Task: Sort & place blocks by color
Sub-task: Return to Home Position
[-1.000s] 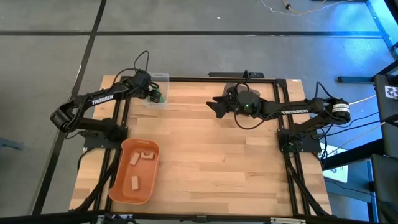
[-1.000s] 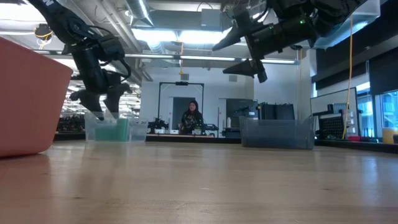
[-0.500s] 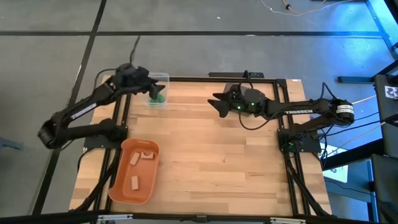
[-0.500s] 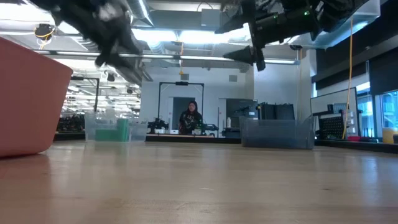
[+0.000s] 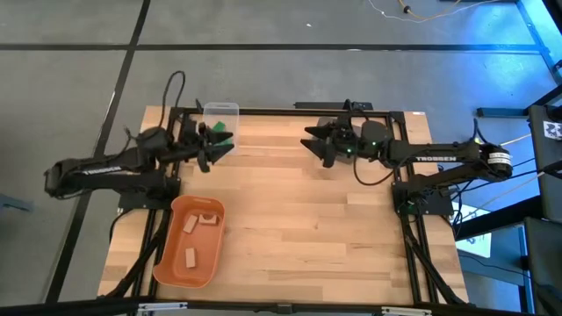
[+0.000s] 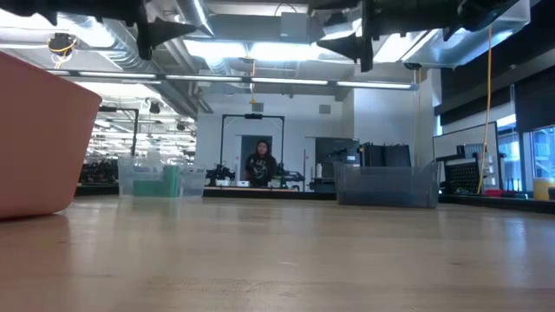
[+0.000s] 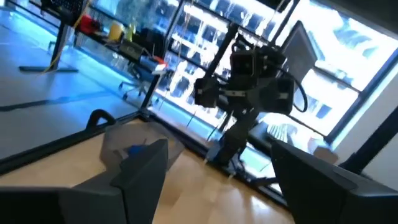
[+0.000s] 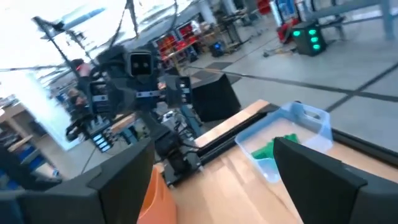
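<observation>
At the table's far left corner, green blocks (image 5: 219, 137) are lying in the clear bin (image 5: 221, 108), tan blocks (image 5: 190, 226) are sitting in the orange tub (image 5: 163, 256) at the near left, and a blue block (image 7: 138, 150) is showing inside the dark grey bin (image 6: 386, 185) at the far edge. The left gripper (image 5: 218, 151) is hovering just beside the clear bin, fingers spread wide and holding nothing; the right gripper (image 5: 313, 146) is hanging high near the far edge, equally agape and empty. Sorting looks finished, and the step in hand appears to be the return home, calling for each arm to fold back toward its base clear of the bins. Beyond the wooden table (image 5: 299, 219), a person (image 6: 260, 162) is standing in the brightly lit workshop.
</observation>
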Tool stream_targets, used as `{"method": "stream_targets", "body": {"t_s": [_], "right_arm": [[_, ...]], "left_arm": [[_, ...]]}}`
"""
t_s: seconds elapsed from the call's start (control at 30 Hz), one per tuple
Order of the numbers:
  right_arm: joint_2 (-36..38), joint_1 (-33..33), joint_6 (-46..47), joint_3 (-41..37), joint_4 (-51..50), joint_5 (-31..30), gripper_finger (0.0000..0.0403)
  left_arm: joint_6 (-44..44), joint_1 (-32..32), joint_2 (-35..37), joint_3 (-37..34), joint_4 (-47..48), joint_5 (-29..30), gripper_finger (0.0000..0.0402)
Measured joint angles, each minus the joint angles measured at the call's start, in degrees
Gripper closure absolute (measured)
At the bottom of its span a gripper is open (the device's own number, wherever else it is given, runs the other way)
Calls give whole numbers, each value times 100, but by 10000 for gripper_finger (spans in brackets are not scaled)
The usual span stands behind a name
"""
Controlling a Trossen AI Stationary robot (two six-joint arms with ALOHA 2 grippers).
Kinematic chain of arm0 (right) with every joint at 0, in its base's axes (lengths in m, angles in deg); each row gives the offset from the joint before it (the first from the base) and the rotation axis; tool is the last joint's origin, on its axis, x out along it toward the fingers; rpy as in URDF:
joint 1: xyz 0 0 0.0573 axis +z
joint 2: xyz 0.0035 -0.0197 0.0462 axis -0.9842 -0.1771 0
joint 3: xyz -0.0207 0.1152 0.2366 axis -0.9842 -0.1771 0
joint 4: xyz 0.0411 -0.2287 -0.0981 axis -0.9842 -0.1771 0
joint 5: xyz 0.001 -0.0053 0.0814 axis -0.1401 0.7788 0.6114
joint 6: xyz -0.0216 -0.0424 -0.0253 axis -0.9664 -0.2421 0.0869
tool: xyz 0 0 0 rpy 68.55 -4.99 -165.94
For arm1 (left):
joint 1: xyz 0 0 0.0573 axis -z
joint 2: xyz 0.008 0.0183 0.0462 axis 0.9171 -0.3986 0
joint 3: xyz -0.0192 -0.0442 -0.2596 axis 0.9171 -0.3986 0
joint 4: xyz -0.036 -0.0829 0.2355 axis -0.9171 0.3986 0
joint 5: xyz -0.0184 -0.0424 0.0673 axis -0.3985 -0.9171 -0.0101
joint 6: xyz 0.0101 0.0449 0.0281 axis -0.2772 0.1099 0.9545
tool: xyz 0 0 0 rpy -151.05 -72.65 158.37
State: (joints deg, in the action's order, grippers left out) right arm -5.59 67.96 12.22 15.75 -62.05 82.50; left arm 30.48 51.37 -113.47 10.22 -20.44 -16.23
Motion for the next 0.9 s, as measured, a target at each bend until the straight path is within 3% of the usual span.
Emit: {"method": "stream_targets", "body": {"t_s": [0.17, 0.33, 0.47, 0.6, 0.73, 0.9], "right_arm": [[68, 0, -72, 0, -13, 455, 73], [82, 2, -73, 0, -12, 1053, 73], [85, 53, -72, 0, -13, 1233, 84], [85, 95, -22, 0, -16, 1191, 119], [85, 105, 116, 0, -52, 1182, 191], [85, 105, 114, 0, -163, 1180, 355]], "left_arm": [[-28, 720, 154, -435, -530, 842, 141], [-29, 1150, 190, -603, -523, 1038, 187], [301, 1293, 192, -626, -495, 999, 262], [802, 1105, 310, -630, -408, 631, 370], [878, 617, 681, -630, 28, -54, 391], [973, 58, 1018, -630, 254, -878, 400]]}}
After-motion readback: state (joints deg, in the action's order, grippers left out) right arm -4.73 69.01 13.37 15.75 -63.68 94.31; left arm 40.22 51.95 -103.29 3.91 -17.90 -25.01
